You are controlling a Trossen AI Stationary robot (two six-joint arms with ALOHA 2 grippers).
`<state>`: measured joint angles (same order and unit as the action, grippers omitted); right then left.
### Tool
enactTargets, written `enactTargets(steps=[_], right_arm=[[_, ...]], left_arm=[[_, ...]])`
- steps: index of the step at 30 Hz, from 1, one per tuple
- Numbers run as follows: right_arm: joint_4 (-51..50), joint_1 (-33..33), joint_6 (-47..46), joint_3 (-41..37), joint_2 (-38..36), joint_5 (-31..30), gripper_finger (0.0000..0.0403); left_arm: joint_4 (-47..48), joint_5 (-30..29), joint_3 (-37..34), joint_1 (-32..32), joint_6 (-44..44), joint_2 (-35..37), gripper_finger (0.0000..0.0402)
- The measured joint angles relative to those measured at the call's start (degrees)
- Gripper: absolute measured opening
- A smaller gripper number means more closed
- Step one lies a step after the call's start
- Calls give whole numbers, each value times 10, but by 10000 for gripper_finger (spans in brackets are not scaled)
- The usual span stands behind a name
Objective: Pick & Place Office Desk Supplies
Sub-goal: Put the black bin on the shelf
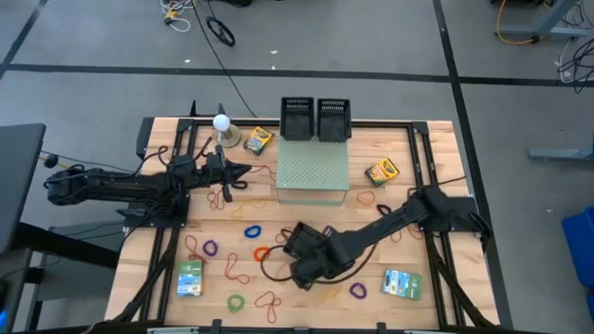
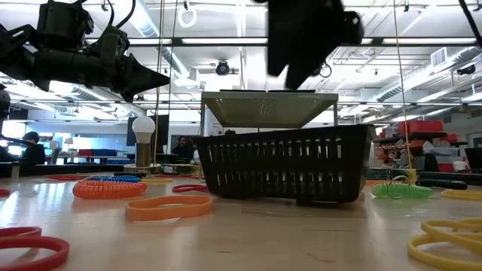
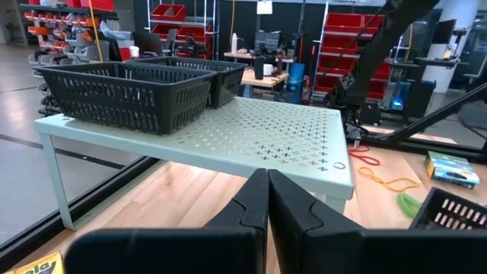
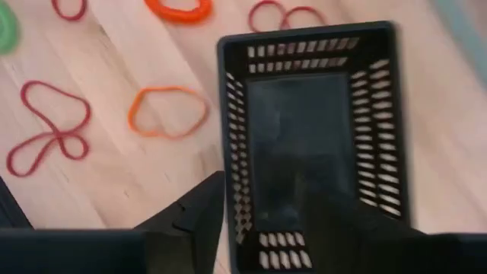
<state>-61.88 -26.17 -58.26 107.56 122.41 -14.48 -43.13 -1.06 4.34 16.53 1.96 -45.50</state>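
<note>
Two jaws of the right gripper [image 4: 228, 221] stand apart above a basket [image 4: 312, 122] near the table's [image 1: 436, 186] middle. Descending, one finger could catch its rim and tip it. Left gripper [image 3: 268, 205] waits closed, empty.

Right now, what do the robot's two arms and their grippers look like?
Both arms are dark, nearly black, built of jointed segments. The left gripper ends in two matte black fingers with angular, tapered tips. The right gripper has the same dark, blocky fingers. Thin black cables run along the left arm. No markings show.
</note>
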Motion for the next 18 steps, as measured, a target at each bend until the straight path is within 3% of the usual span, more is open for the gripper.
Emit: enactTargets(steps=[8,18], right_arm=[[-5,11,12,7,51,3,170],[-5,11,2,8,57,13,158]], left_arm=[[0,0,0,0,0,0,9],[0,0,0,0,0,0,9]])
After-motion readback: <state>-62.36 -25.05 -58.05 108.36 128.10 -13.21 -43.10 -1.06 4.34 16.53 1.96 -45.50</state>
